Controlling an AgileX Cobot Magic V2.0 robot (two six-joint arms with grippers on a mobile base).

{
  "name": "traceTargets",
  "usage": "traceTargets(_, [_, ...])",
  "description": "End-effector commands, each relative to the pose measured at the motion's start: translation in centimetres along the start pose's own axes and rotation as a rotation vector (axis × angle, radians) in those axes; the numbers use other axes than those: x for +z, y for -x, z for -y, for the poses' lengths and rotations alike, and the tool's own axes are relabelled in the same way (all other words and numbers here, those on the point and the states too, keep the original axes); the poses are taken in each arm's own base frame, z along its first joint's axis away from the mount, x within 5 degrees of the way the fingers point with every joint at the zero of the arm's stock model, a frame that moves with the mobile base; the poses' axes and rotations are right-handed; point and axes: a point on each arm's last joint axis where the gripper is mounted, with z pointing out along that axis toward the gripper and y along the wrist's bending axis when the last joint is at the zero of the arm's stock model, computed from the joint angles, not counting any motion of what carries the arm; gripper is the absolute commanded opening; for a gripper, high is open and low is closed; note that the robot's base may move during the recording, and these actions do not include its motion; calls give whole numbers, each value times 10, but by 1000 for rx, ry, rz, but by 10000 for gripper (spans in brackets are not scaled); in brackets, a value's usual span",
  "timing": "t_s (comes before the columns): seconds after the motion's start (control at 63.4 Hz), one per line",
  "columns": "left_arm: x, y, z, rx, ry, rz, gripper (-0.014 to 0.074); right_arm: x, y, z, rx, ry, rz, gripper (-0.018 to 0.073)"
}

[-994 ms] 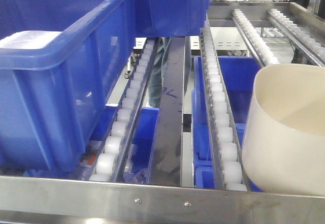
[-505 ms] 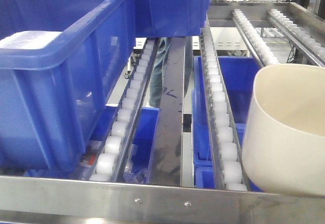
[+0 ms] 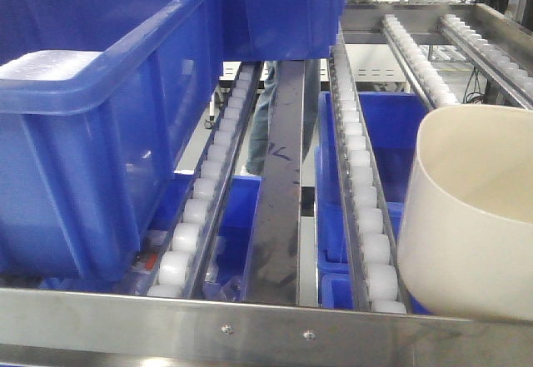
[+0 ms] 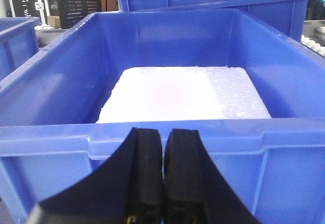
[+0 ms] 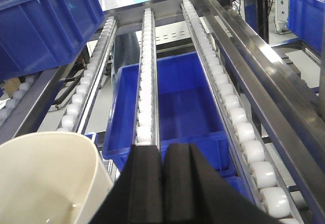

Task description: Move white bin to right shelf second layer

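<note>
The white bin (image 3: 466, 217) is at the front right of the right shelf second layer, tilted, with its base hidden behind the steel front rail (image 3: 266, 321). In the right wrist view the white bin (image 5: 45, 178) lies to the lower left of my right gripper (image 5: 161, 150). That gripper is shut with nothing between its fingers, and it points along a roller track (image 5: 144, 82). My left gripper (image 4: 163, 132) is also shut and empty, just in front of a blue crate's rim (image 4: 51, 137). Neither gripper shows in the front view.
A large blue crate (image 3: 92, 117) holding a white foam slab (image 4: 177, 94) sits on the left rollers, with another blue crate (image 3: 283, 9) behind it. More blue crates (image 5: 177, 102) stand on the level below. A person's legs (image 3: 262, 109) show behind the rack.
The white bin and the crates have not visibly moved. Only the person's legs behind the rack have shifted slightly.
</note>
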Motion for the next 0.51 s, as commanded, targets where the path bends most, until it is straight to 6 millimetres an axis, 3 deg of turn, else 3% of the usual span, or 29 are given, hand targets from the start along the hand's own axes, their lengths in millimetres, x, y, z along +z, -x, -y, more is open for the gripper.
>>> traceTargets(0.0, [0, -2, 0, -11, 5, 69, 85, -3, 15, -2, -7, 7, 131, 55])
traceTargets(0.489, [0, -2, 0, -11, 5, 69, 85, -3, 16, -2, -85, 6, 146, 55])
